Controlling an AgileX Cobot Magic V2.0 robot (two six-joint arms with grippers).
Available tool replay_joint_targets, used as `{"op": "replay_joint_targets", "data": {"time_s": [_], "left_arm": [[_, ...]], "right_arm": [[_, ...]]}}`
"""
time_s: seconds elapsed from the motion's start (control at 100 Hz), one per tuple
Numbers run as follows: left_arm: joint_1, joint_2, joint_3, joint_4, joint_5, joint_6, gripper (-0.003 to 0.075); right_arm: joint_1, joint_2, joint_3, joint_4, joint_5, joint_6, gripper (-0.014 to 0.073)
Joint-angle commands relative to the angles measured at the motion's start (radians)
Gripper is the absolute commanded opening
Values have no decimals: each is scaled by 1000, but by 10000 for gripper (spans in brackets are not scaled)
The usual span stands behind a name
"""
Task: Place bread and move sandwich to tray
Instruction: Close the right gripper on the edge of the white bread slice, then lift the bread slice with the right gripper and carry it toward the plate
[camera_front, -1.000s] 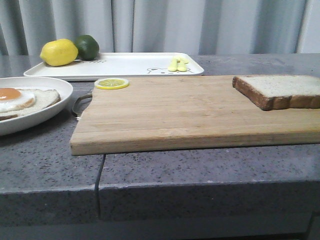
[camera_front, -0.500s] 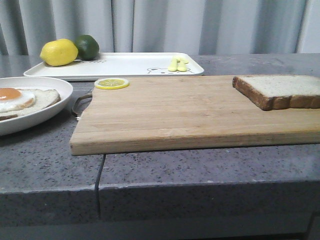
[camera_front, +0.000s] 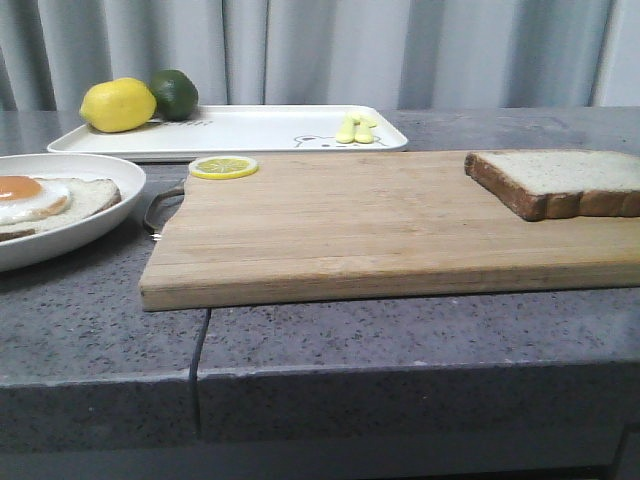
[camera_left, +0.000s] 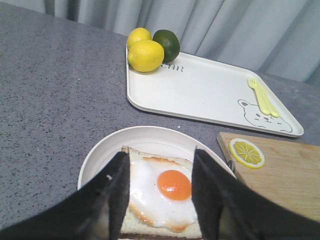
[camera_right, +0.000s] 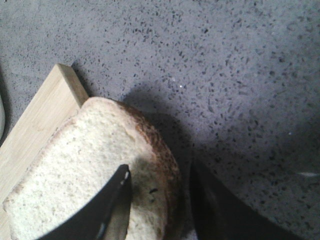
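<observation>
Far left, front view: sandwich (camera_front: 45, 200) on its round white plate, at the left edge of the grey speckled worktop (camera_front: 400, 330). One bread slice topped with a fried egg, yolk up. Plate rim sits just beside the metal handle (camera_front: 160, 208) of the wooden cutting board (camera_front: 370, 225).

Left tool (camera_left: 159, 192), left wrist view: hovers above the plate, dark fingers (camera_left: 112, 200) part open with the egg visible between them. Released, nothing gripped.

Behind the plate: tray (camera_front: 260, 130), white, rectangular, bear drawing near its right end. Two lemons (camera_left: 145, 55) and a lime (camera_left: 167, 45) sit at its far left corner; in the front view only one lemon shows. A pale yellow fork and spoon (camera_front: 356, 129) lie on the tray by the bear drawing.

Lemon slice (camera_front: 223, 167): on the back left corner of the cutting board.

Board runs from just right of the plate to the right edge, long side toward the camera.

Right end of board: bread (camera_front: 560, 182), single slice, lying flat, brown crust facing the camera. Right wrist view shows the slice overhanging the board's end.

Right tool (camera_right: 160, 205), right wrist view: fingers apart, straddling the crust edge of the bread, one finger (camera_right: 117, 207) over the crumb, the other over the worktop. Not clenched; contact with the bread cannot be told.
</observation>
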Motion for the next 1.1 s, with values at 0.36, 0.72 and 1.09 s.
{"op": "replay_joint_targets", "data": {"time_s": [0.36, 0.72, 1.09], "left_arm": [[2, 10, -36, -19, -77, -8, 274], [2, 10, -36, -19, -77, -8, 274], [2, 10, -36, -19, -77, -8, 274]], "right_arm": [[-6, -17, -31, 6, -4, -14, 190], [-6, -25, -32, 6, -10, -14, -60], [-6, -92, -154, 6, 75, -14, -62]]}}
